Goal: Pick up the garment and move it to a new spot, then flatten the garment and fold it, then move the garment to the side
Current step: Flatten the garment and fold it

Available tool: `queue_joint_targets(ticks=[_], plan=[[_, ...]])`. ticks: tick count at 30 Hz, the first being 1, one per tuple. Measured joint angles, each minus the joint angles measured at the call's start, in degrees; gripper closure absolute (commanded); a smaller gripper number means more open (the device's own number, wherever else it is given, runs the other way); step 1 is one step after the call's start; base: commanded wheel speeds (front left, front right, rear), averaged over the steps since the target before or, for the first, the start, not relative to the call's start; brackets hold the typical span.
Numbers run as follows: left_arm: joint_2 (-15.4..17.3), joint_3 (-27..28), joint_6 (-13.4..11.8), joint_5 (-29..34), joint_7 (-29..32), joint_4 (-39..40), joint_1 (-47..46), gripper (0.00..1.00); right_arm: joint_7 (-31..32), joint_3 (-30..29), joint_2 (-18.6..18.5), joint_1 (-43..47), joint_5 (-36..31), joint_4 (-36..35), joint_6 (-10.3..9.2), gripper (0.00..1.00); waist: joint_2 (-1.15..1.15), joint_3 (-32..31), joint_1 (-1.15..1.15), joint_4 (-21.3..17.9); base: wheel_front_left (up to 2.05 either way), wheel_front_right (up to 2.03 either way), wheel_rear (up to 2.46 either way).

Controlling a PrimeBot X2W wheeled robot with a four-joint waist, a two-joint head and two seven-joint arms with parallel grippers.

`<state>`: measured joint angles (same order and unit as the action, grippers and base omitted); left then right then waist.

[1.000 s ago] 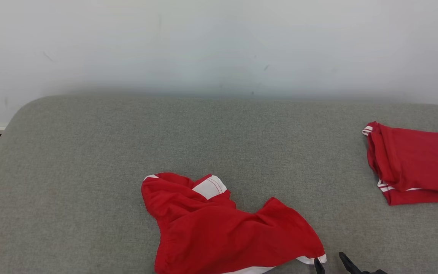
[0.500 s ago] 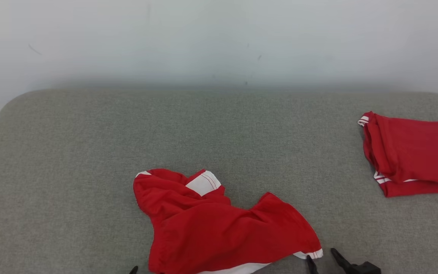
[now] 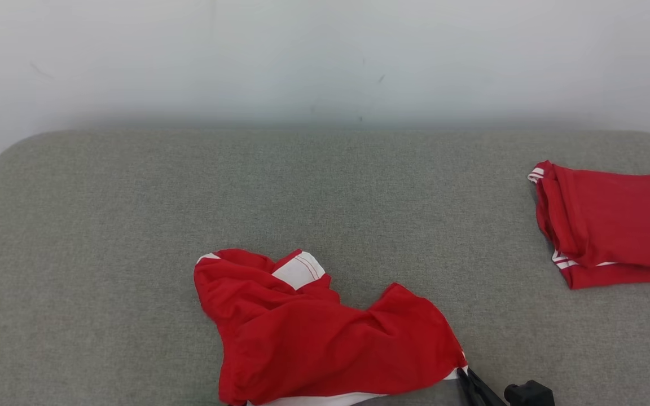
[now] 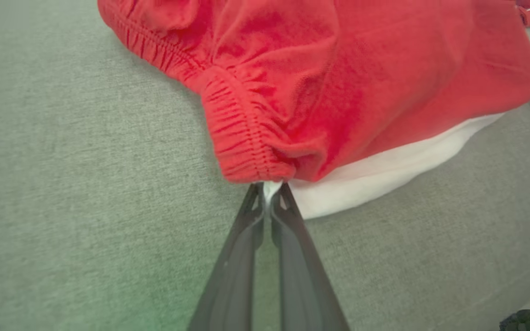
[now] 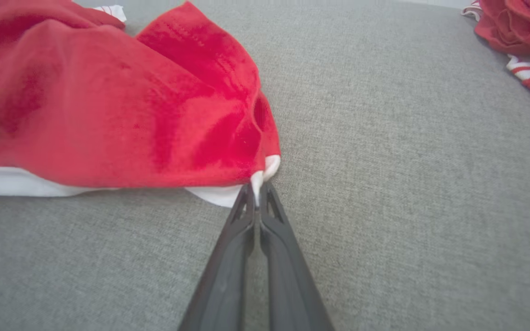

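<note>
Where the head view meets its lower edge, the right tool [image 3: 470, 382] enters at the lower right, fingers slanting up and leftward, tips at the near right corner of the garment [image 3: 325, 332]. That garment, red with white trim, lies crumpled on the grey cushion [image 3: 133, 225], near the middle of the near side. A folded red piece [image 3: 613, 225] lies well apart at the far right.

Left wrist view: the left tool [image 4: 269, 191] runs low, almost along the cushion. Its fingers are clenched on a pinch of white hem just beneath the gathered waistband [image 4: 242, 138]. The garment rises directly beyond the tips, with its white band [image 4: 384, 170] running off to the right.

Right wrist view: the right tool, also low over the cushion, is clenched on the white hem at the garment's corner. The red cloth spreads up and left from the tips. The folded piece sits at the upper right, well apart.
</note>
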<state>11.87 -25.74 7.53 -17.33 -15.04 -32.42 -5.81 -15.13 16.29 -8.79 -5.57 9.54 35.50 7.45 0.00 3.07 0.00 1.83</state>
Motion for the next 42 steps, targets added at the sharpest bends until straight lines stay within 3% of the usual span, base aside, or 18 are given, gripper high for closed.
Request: queue_joint_targets(ticks=[11, 18, 22, 26, 31, 35, 39, 42], plan=[[-0.9, 5.0, 0.0, -1.4, 0.0, 9.8, 8.4, 1.0, 0.0, -0.4, -3.3, 8.5, 2.2, -9.7, 0.0, 1.0, 0.0, -1.5, -0.01, 1.7, 0.0, 0.0, 0.0], [-1.8, 7.5, 0.0, -2.5, 0.0, 12.5, 7.4, 1.0, 0.0, 1.1, -3.2, 8.7, 5.4, -13.5, 0.0, 1.0, 0.0, -1.8, -0.01, 1.2, 0.0, 0.0, 0.0], [-0.5, 7.4, 0.0, -4.1, 0.0, 12.4, 2.6, 1.0, 0.1, 2.6, -4.4, 4.8, 9.1, -14.7, 0.0, 1.0, 0.0, -1.6, 0.0, 0.9, 0.0, 0.0, 0.0], [2.5, 4.5, 0.0, -6.7, 0.9, 10.1, -6.5, 1.0, 2.4, 4.2, -7.0, -2.5, 12.1, -14.7, 0.0, 1.0, 0.0, -0.4, 0.0, 0.7, 0.0, 0.0, 0.0], [6.3, 1.9, 0.0, -15.4, 9.4, 7.5, -24.1, 1.0, 7.3, 4.9, -7.9, -18.3, 18.5, -13.7, 0.0, 1.0, 0.0, 2.8, 0.0, 0.3, 0.0, 0.0, 0.0], [7.1, 3.3, 0.0, -24.5, 18.8, 4.7, -39.8, 1.0, 11.8, 4.7, -7.6, -34.0, 23.1, -11.1, 0.0, 1.0, 0.01, 6.7, 0.02, -0.2, 0.0, 0.0, 0.0], [7.5, 4.9, 0.0, -26.1, 23.8, 0.5, -57.3, 1.0, 15.4, 2.4, -6.4, -50.3, 27.4, -6.9, 0.0, 1.0, 0.01, 11.4, 0.02, -0.6, 0.0, 0.0, 0.0], [7.1, 4.8, -0.4, -25.6, 25.6, -2.1, -65.2, 1.0, 16.9, 2.2, -6.3, -57.8, 27.8, -4.4, 0.0, 1.0, 0.01, 13.9, 0.03, -0.7, 0.0, 0.0, 0.0]])
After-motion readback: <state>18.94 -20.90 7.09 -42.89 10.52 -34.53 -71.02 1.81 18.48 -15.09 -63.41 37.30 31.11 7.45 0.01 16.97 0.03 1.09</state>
